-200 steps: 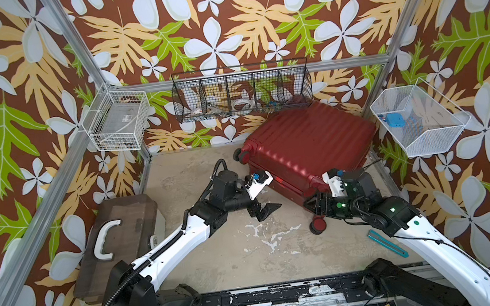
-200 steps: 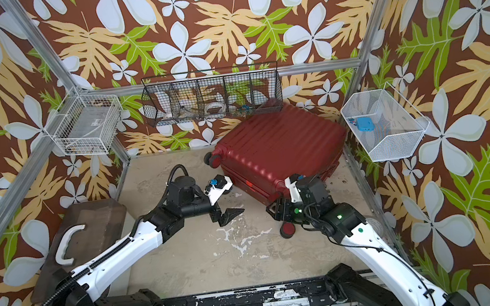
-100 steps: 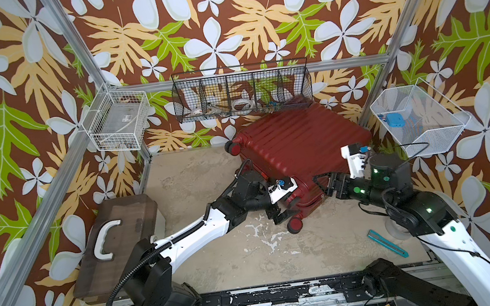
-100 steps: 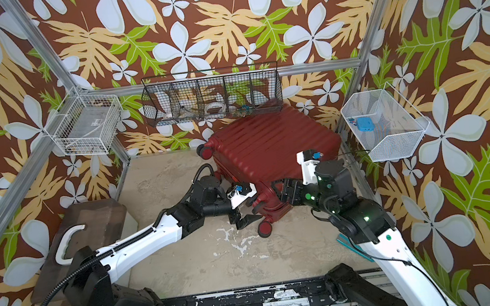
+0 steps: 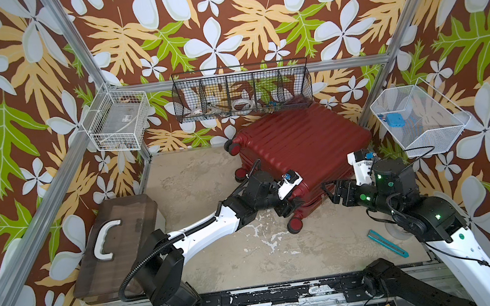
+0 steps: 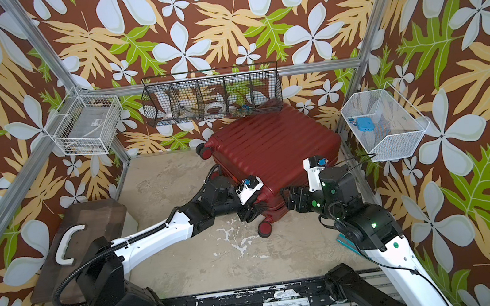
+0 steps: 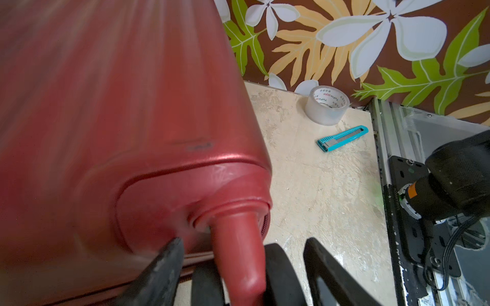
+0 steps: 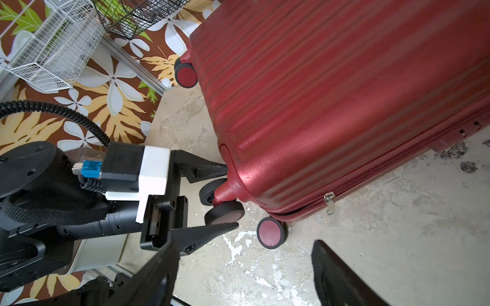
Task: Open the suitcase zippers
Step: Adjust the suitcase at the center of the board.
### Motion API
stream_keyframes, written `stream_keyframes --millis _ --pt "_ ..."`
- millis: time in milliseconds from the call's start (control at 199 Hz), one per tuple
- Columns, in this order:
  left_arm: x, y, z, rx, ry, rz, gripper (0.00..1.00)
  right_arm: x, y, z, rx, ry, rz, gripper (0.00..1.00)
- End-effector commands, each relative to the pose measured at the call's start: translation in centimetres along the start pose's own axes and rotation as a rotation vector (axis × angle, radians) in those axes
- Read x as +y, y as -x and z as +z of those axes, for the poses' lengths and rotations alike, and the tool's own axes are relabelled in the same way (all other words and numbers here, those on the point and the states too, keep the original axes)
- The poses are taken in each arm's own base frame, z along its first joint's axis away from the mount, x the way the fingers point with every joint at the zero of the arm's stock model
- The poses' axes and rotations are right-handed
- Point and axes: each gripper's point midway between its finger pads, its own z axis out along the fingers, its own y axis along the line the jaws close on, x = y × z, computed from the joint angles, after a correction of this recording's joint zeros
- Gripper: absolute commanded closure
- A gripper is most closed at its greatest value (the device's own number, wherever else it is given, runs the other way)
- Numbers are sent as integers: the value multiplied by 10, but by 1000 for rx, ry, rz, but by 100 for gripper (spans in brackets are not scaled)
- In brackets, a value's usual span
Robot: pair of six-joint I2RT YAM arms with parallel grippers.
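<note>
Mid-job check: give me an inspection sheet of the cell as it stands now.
Surface: beige tabletop, white scuffs mid-front.
Job's things: suitcase on its broad side, back right; zippers look closed along the long side; pull tab hangs near the wheeled corner.
Clutter: brown box left; teal knife and tape roll right.
Grippers: left gripper open, straddling a corner wheel; right gripper open, empty.
Cables: corrugated hose on left arm; thin cable looped above right wrist.
Surroundings: floral walls; black wire basket behind, white wire basket left, white mesh basket right.

Your 2 top views look down from above the bench [image 5: 283,261] front edge, wrist views close, sharing 1 wheeled corner of the suitcase [image 8: 318,92].
</note>
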Motion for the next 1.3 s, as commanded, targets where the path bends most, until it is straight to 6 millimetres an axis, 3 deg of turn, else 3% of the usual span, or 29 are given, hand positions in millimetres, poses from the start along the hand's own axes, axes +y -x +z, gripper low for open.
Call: stream_keyframes --millis 0,75,141,231,432,532,688,844,975,1120,1296 --pt "16 5 3 -25 79 -75 27 -4 1 -2 -6 -28 -22 20" --pt "15 0 5 -17 74 -100 27 -5 0 -3 -6 -32 -25 20" --pt "16 2 4 -22 76 -107 34 -6 0 -3 -6 -36 -27 20" --pt "16 6 3 -36 82 -115 50 -9 -1 -3 -4 -45 -30 20" --pt "15 4 -6 -22 95 -113 100 -26 -9 2 10 -123 -52 20" --pt "12 -2 -23 -11 110 -71 100 -35 -20 9 19 -142 -85 21" --pt "13 -11 -58 -25 115 -18 100 -47 -60 40 78 -90 -107 24" --pt "28 -29 -76 -30 132 -47 100 -30 -105 79 142 79 -91 26" --pt "39 -22 -94 -66 148 -66 100 -5 -116 95 69 236 -159 26" --pt "42 -16 -101 -77 145 -42 100 -7 -126 106 -43 318 -196 27" --pt "40 -8 -103 -94 118 -55 100 -8 -128 103 -179 387 -229 30"
